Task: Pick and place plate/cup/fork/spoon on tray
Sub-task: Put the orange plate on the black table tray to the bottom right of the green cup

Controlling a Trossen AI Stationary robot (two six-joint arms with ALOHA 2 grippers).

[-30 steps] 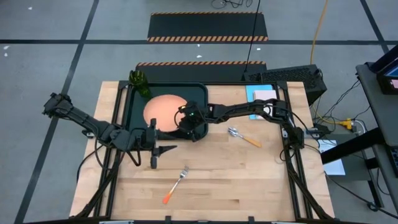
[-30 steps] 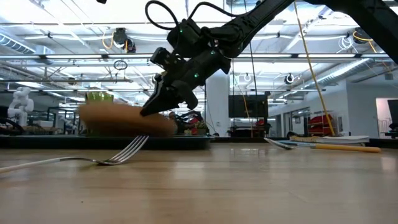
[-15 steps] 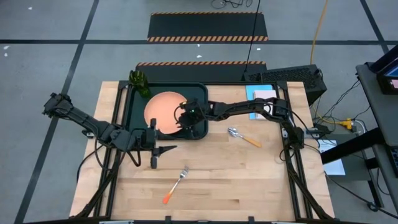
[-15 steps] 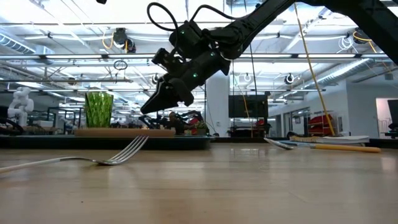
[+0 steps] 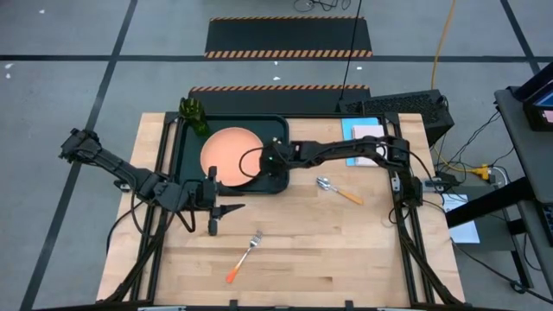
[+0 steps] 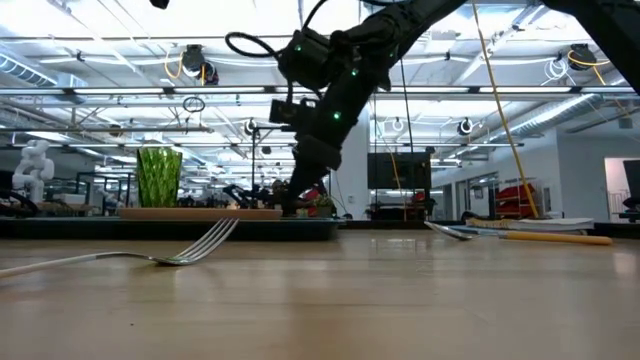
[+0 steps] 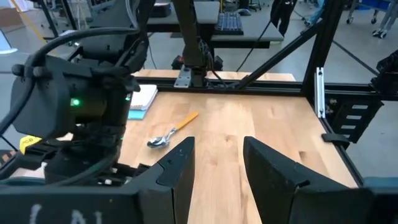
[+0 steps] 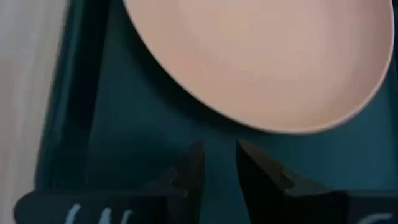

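Note:
The salmon-orange plate (image 5: 228, 153) lies flat on the dark green tray (image 5: 278, 128), and shows in the right wrist view (image 8: 261, 56). The green cup (image 5: 194, 117) stands at the tray's far left corner. My right gripper (image 5: 269, 165) is open by a narrow gap (image 8: 219, 165). It points down above the tray floor (image 8: 124, 155), just past the plate's right rim, and touches nothing. My left gripper (image 5: 226, 210) is open (image 7: 217, 168) by the tray's near edge. The fork (image 5: 244, 257) and the spoon (image 5: 339, 190) lie on the bare table.
A light blue sheet with a pale notepad (image 5: 363, 136) lies at the table's far right, with a black box (image 5: 399, 108) behind it. Bare wood stretches between the fork and the spoon and along the near edge.
The plate was held tilted, raised off the tray, and now lies flat on it. My right gripper has let go of it, drawn back a little toward the table's right edge, and tipped to point more steeply down.

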